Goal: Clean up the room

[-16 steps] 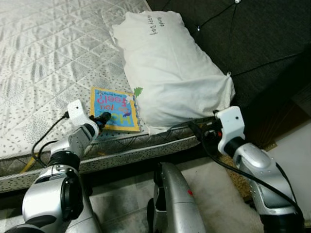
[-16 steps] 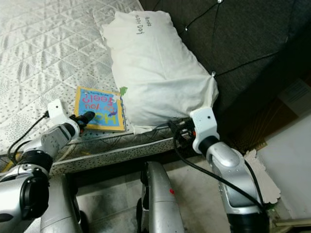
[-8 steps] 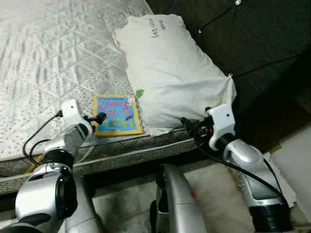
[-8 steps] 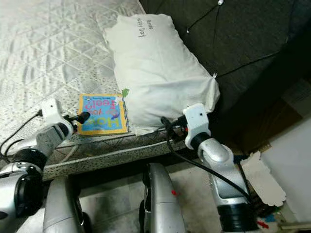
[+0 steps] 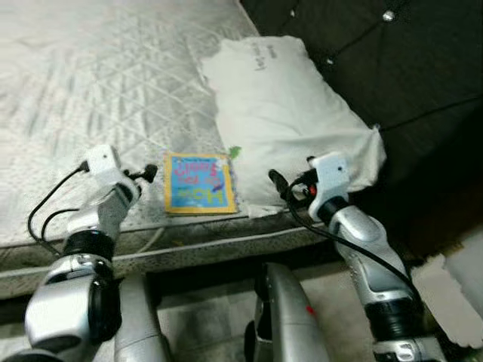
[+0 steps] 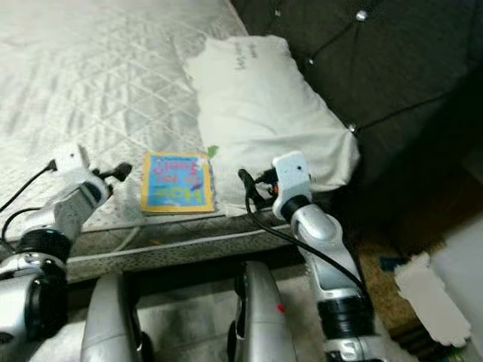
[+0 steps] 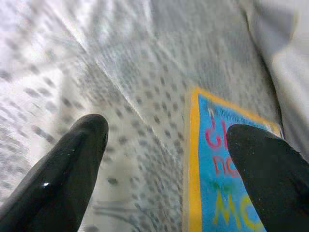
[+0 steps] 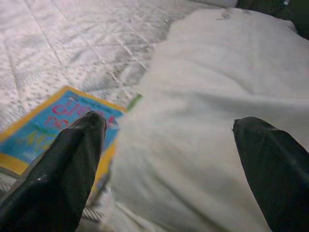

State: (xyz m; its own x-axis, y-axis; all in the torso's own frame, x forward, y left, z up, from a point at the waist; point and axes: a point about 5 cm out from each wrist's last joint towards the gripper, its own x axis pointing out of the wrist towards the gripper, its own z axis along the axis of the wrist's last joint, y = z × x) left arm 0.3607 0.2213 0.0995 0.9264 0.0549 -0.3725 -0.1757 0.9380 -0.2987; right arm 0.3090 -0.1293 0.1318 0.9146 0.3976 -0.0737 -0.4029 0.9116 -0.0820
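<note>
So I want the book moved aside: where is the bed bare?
The quilted mattress is bare beyond the left gripper, away from the headboard. It is crowded at the near edge, where the book lies beside the pillow.

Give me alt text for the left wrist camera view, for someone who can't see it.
The left gripper is open, its two black fingers spread just above a dotted, quilted mattress. A children's book with a yellow border and blue cover lies flat between and beyond them, one finger overlapping its cover. The edge of a white pillow sits past the book.

one book (image 5: 198,183), one pillow (image 5: 290,124), one mattress (image 5: 98,83).
</note>
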